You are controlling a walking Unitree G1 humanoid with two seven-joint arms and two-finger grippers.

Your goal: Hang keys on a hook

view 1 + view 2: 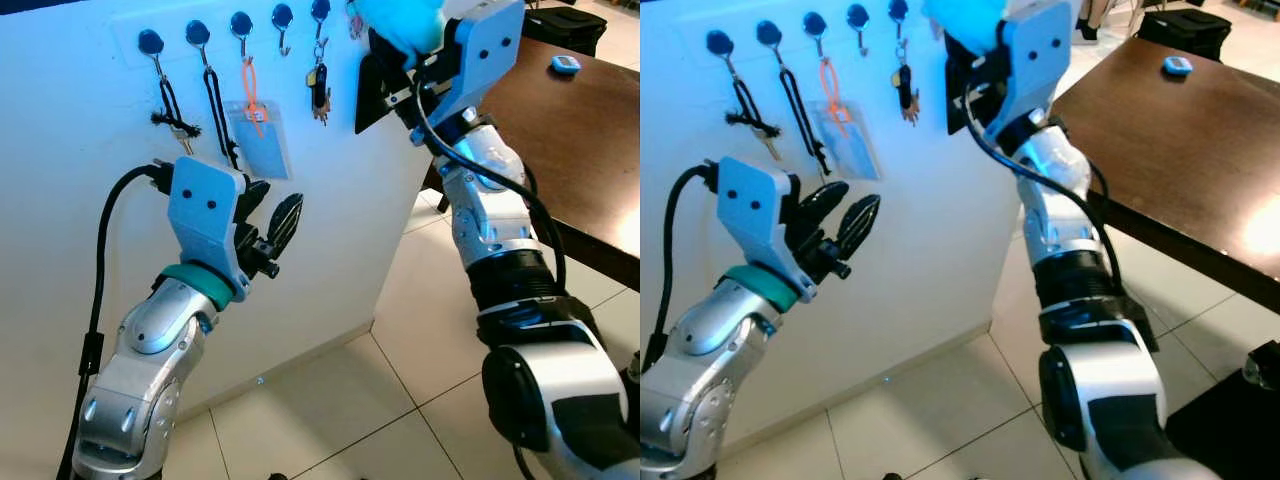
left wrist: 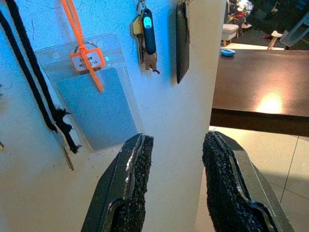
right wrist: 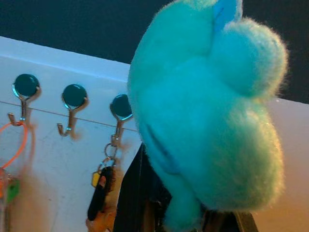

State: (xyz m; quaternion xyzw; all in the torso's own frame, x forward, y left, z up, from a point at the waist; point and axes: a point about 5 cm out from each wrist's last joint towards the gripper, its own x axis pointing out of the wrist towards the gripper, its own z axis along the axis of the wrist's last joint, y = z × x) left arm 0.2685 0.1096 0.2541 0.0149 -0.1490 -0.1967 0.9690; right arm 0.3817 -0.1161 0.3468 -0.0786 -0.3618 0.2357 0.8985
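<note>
A row of round-headed hooks (image 1: 240, 25) is seen along the top of a white wall panel (image 1: 330, 220). From the hooks hang two black cords (image 1: 215, 110), a clear badge holder (image 1: 262, 135) on an orange tie, and a bunch of keys (image 1: 319, 88) with a black fob. One hook (image 1: 283, 22) between the badge holder and the keys is bare.

The right gripper (image 1: 395, 75) is raised against the panel's upper corner, at about 3 o'clock from the hanging keys and just beside them. A fluffy turquoise plush charm (image 1: 400, 22) is held at its tip, with a flat black piece (image 1: 368, 95) hanging below it. In the right wrist view the charm (image 3: 203, 121) is seen close up, with the keys (image 3: 102, 191) at its 8 o'clock; whether the fingers are closed on it cannot be told, since they are hidden by the fluff.

The left gripper (image 1: 268, 228) is held lower, at about 7 o'clock from the keys and well apart from them, just below the badge holder. Its fingers (image 2: 130, 188) are spread with nothing between them.

At 3 o'clock a dark wooden table (image 1: 560, 150) is seen, with a small blue object (image 1: 565, 65) on it.
</note>
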